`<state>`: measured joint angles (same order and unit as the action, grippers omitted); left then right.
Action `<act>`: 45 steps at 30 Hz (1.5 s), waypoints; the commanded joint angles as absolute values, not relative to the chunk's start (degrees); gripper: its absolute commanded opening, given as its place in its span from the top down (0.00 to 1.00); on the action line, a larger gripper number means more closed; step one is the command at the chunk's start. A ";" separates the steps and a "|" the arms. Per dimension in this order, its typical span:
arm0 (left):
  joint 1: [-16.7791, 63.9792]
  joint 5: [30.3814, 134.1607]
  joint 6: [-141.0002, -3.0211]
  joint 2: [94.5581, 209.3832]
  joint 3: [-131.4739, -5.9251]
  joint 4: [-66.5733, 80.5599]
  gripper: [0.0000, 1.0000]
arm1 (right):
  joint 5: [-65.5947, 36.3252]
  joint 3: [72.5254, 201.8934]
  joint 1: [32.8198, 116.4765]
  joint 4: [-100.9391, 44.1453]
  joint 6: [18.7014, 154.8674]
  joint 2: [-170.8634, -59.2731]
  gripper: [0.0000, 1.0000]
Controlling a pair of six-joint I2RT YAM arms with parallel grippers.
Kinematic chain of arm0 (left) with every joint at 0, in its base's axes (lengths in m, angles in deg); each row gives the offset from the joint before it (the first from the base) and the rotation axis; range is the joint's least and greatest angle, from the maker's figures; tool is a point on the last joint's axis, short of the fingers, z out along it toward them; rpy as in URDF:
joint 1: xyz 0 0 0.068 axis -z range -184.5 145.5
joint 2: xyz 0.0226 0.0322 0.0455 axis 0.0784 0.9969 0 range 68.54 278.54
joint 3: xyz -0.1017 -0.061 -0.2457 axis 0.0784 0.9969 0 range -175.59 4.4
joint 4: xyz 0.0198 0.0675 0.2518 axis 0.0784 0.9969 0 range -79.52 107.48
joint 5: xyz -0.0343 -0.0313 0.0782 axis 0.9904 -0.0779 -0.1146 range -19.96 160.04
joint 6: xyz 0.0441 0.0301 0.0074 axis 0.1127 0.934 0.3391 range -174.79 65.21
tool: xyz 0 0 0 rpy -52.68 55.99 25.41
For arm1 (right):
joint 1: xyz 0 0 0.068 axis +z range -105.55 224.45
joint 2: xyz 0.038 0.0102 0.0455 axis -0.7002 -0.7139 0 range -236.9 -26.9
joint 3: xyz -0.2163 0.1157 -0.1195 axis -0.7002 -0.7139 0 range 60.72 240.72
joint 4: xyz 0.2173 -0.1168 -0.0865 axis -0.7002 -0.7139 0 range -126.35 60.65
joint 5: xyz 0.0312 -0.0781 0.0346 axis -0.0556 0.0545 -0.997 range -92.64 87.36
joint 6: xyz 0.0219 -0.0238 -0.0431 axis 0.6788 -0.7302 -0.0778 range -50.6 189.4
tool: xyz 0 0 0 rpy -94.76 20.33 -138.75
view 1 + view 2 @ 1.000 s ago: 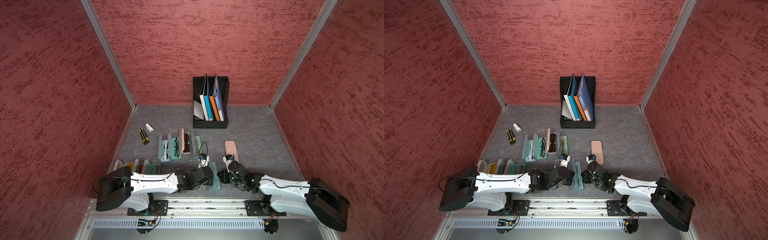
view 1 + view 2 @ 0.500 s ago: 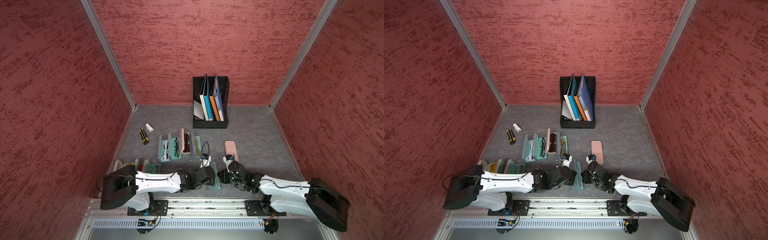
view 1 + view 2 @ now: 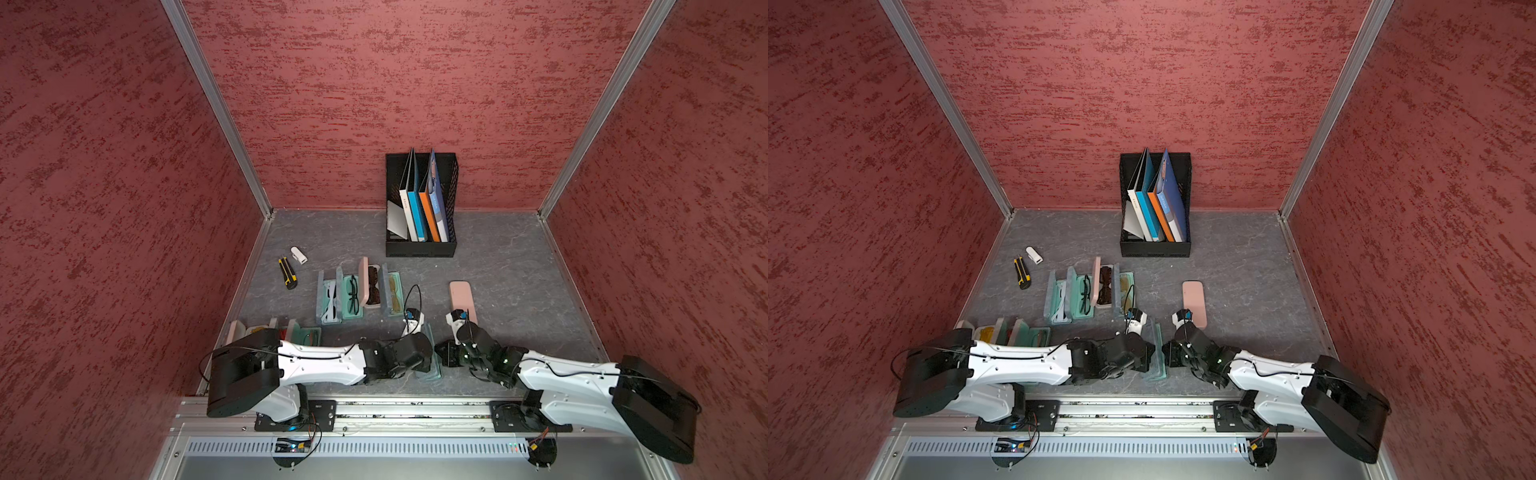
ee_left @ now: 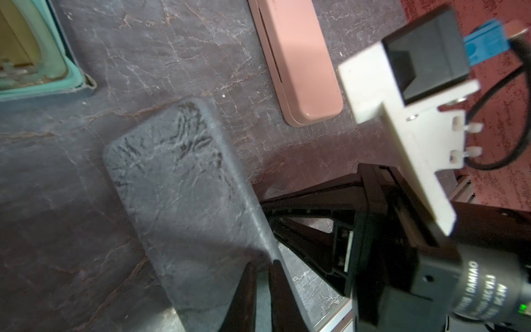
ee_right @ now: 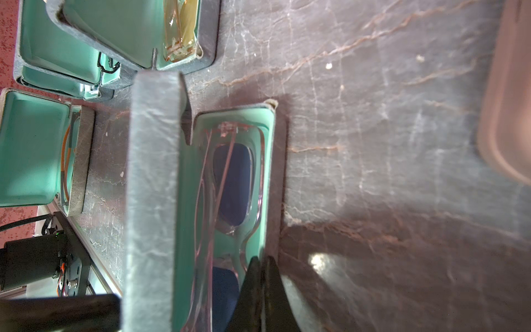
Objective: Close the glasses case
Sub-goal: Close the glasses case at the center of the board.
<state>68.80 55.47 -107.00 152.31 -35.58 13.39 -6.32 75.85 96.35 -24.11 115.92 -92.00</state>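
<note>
**A:** What are we looking at?

**B:** We are looking down into a booth with red textured walls (image 3: 374,83) and a grey, marble-veined surface (image 3: 519,270). A black file holder (image 3: 419,249) is standing at 12 o'clock against the back wall.

**A:** Where is the glasses case?

**B:** The glasses case (image 3: 432,370) is lying open at 6 o'clock, with its lid (image 4: 178,186) standing up. The right gripper (image 5: 262,258), fingers pressed together, is resting at the case's rim. The left gripper (image 4: 263,263) is sitting behind the lid, fingers almost together. We cannot tell whether they are pinching it.
</note>
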 commanded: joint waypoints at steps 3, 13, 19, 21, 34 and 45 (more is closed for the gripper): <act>68.74 56.86 -106.85 154.39 -36.80 14.98 0.87 | -6.28 74.60 96.13 -25.21 115.89 -91.42 0.93; 68.73 56.77 -107.26 151.05 -35.10 14.64 0.77 | -5.65 74.54 95.80 -26.80 115.95 -90.24 0.90; 68.89 56.35 -108.68 149.20 -34.06 16.17 0.36 | -5.12 74.61 95.16 -30.02 115.57 -86.65 0.79; 68.89 56.48 -108.93 149.60 -33.92 15.74 0.35 | -5.10 74.76 94.69 -31.85 115.30 -84.90 0.78; 68.54 57.44 -108.99 154.46 -35.71 14.61 0.30 | -4.63 75.24 91.50 -42.14 114.16 -77.78 0.64; 68.10 58.77 -108.93 158.02 -36.28 13.17 0.29 | -0.11 79.21 88.07 -55.48 113.03 -70.42 0.31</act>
<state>68.51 58.34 -109.05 157.07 -35.36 13.26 -3.52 76.14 89.15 -50.04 113.93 -72.95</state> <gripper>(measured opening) 0.706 0.674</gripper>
